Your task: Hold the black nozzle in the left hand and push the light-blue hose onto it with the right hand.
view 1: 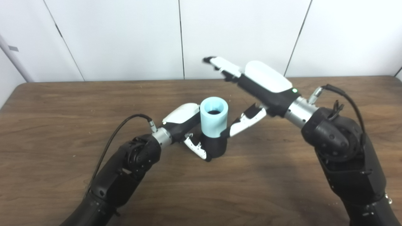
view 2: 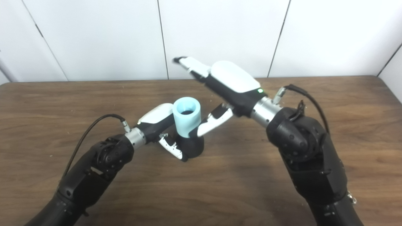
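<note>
Light-blue hose (view 1: 214, 116) seated upright on black nozzle (view 1: 216, 147) at tabletop (view 1: 62, 103) centre, left hand (view 1: 185, 125) clamped on the nozzle from 9 o'clock, right hand (view 1: 251, 91) at 2 o'clock with fingers spread (thumb tip touching the hose-nozzle junction, holding nothing).

We're looking at bright, even light from overhead, both views soft and a little grainy. The white wall (view 1: 125, 37) is nearly washed out. Pale sheen lies across the wooden table (view 1: 56, 103), with faint soft shadows under the arms. The raised right hand (view 1: 251, 81) shows blurred fingertips; its white shell glares.
</note>
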